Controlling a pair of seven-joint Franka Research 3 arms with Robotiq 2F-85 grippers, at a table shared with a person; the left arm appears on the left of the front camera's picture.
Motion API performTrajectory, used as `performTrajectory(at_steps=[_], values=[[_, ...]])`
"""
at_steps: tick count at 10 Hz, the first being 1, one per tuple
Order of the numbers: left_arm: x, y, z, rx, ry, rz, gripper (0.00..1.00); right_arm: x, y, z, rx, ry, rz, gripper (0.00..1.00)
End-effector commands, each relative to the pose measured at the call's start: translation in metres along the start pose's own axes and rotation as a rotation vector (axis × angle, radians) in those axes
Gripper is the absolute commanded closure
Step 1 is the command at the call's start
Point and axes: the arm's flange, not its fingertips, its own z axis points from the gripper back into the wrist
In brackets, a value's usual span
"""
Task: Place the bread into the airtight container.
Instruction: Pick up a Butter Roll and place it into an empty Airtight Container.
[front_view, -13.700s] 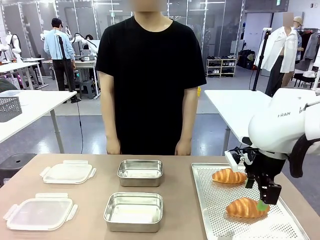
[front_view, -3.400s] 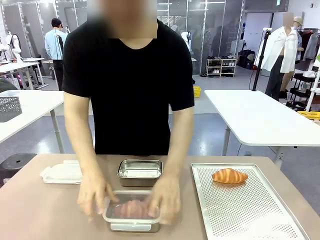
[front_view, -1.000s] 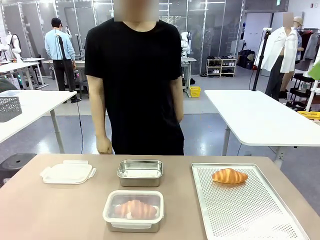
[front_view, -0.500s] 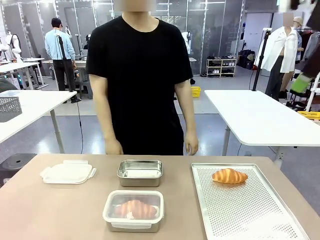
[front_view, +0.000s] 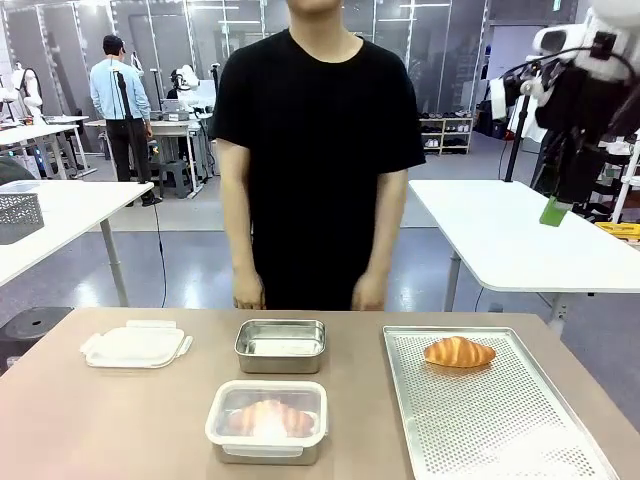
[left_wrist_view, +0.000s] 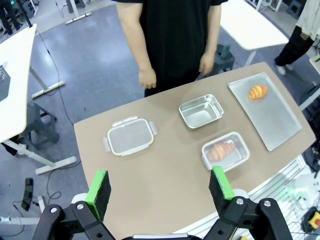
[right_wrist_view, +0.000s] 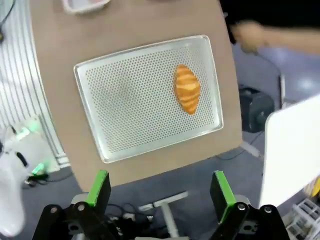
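Judging the croissant (front_view: 458, 351) as light, soft & flaky, we expect it to crush or shed crust under a hard pinch. So we'd go gently, w/ pads across the fat middle, not the thin tips.

It lies alone toward the far end of the perforated tray (front_view: 480, 430), on our right side of the table (front_view: 100, 420), well apart from the open steel container (front_view: 281, 362) near the middle. Its long axis runs left-right in the front view, approx parallel to the table's near edge, w/ tips pointing at the tray's side rims. We'd straddle it front-to-back.

Our right gripper (right_wrist_view: 159, 184) hangs high above the tray, fingers spread wide, nothing btwn them. Our left gripper (left_wrist_view: 159, 181) is likewise wide open & empty, high over the table. The nearer container (front_view: 265, 452) is lidded, w/ a second croissant (front_view: 268, 418) inside.
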Motion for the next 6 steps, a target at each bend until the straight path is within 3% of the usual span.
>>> performTrajectory(at_steps=[1,4,5,6], values=[[0.001,0.000,0.002,0.006,0.001,-0.009,0.00,0.005,-0.026,-0.020,0.004,0.034,0.114,0.00],[0.001,0.000,0.002,0.006,0.001,-0.009,0.00,0.011,-0.032,-0.035,0.033,0.017,0.126,0.00],[0.001,0.000,0.002,0.006,0.001,-0.009,0.00,0.012,-0.033,-0.027,0.007,0.016,0.036,0.00],[0.001,0.000,0.002,0.006,0.001,-0.009,0.00,0.013,-0.032,-0.046,0.039,0.035,0.115,0.00]])
